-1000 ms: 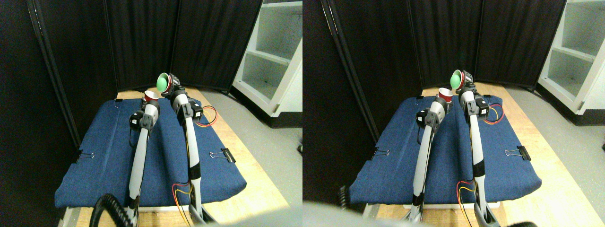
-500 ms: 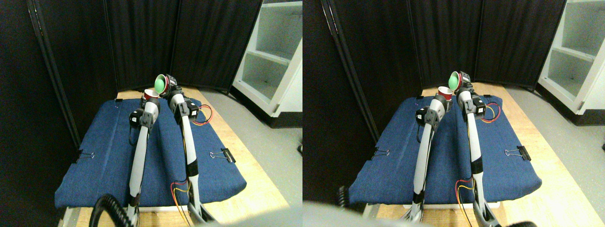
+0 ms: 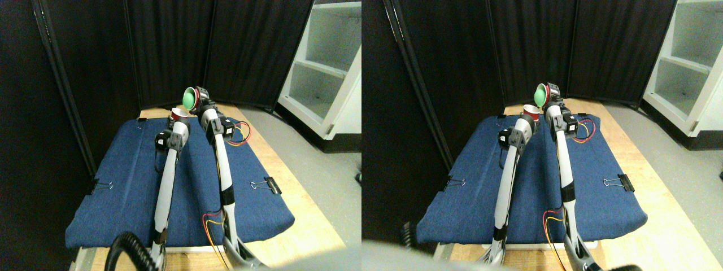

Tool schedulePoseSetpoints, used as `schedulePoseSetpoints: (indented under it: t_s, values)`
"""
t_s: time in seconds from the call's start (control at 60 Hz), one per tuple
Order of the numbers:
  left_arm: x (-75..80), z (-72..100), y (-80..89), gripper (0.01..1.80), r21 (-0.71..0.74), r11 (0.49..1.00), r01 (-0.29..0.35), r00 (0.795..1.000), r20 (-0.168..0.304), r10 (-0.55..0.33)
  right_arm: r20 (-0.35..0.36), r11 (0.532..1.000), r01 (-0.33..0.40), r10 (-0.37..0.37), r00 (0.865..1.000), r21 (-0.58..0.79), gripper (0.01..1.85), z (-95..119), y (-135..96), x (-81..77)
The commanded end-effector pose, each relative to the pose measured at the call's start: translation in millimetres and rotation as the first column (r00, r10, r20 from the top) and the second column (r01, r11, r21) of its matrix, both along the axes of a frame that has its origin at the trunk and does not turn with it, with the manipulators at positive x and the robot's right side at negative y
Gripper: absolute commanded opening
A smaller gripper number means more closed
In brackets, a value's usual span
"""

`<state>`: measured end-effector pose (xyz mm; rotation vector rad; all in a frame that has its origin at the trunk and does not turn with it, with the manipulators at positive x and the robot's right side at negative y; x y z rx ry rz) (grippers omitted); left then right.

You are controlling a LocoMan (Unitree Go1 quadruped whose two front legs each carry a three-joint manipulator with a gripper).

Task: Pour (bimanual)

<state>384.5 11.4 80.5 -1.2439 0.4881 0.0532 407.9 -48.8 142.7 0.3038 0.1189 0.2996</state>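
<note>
- Currently, left gripper (image 3: pixel 177 120) holds a small red paper cup (image 3: pixel 179 114) upright, mouth up, above the far part of the blue cloth pad (image 3: pixel 130 186).
- Right gripper (image 3: pixel 199 101) holds a red cup with green interior (image 3: pixel 190 97), tipped on its side, mouth facing left, above and just right of the small red cup.
- Blue pad lies on a light wooden surface (image 3: pixel 305 220), with black binder clips (image 3: pixel 270 184) at its edges.
- No readable labels or writing on either cup.
- White shelf unit (image 3: pixel 327 68) stands at far right, black curtain (image 3: pixel 169 51) behind.
</note>
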Motion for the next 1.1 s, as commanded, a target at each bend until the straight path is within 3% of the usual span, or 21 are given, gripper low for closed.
schedulePoseSetpoints:
  t_s: [0.017, 0.267, 0.417, 0.717, 0.9, 0.933, 1.0, 1.1]
  values:
    - [5.3, 5.7, -3.1, 0.33, -0.035, 0.999, 0.006, 0.999, 0.042, -0.005, 0.055, 1.0, -0.008, 0.009, 0.998, -0.02, 0.33, 11.5, 3.2, -0.9]
    - [6.4, 6.5, -4.5, 0.33, -0.034, 0.999, -0.002, 0.999, 0.04, 0.003, 0.078, 0.997, -0.041, 0.046, 0.996, -0.066, 0.33, 9.4, 4.3, -0.9]
    - [5.8, 7.9, -5.0, 0.33, -0.027, 1.0, 0.002, 0.999, 0.048, -0.001, 0.148, 0.98, -0.109, 0.133, 0.98, -0.165, 0.33, 5.6, 6.3, -2.0]
    - [5.1, 8.7, -1.6, 0.33, -0.038, 0.999, 0.006, 0.999, 0.037, -0.005, 0.151, 0.962, -0.118, 0.159, 0.976, -0.247, 0.33, -1.7, 9.9, 0.9]
    - [3.8, 8.1, -3.9, 0.33, -0.044, 0.999, -0.005, 0.999, 0.035, 0.007, 0.148, 0.967, -0.068, 0.107, 0.983, -0.246, 0.33, 0.7, 7.2, 2.4]
    - [3.6, 8.1, -4.4, 0.33, -0.042, 0.999, -0.006, 0.999, 0.036, 0.007, 0.129, 0.977, -0.047, 0.075, 0.989, -0.206, 0.33, 1.1, 6.1, 2.8]
    - [3.5, 8.4, -5.1, 0.33, -0.05, 0.999, -0.008, 0.999, 0.032, 0.01, 0.02, 0.999, 0.026, -0.025, 0.999, -0.04, 0.33, 2.1, 1.4, 5.5]
    - [4.2, 8.4, -3.8, 0.33, -0.023, 1.0, 0.003, 0.999, 0.037, -0.002, -0.106, 0.988, 0.109, -0.098, 0.99, 0.105, 0.33, -1.1, -7.7, 9.0]
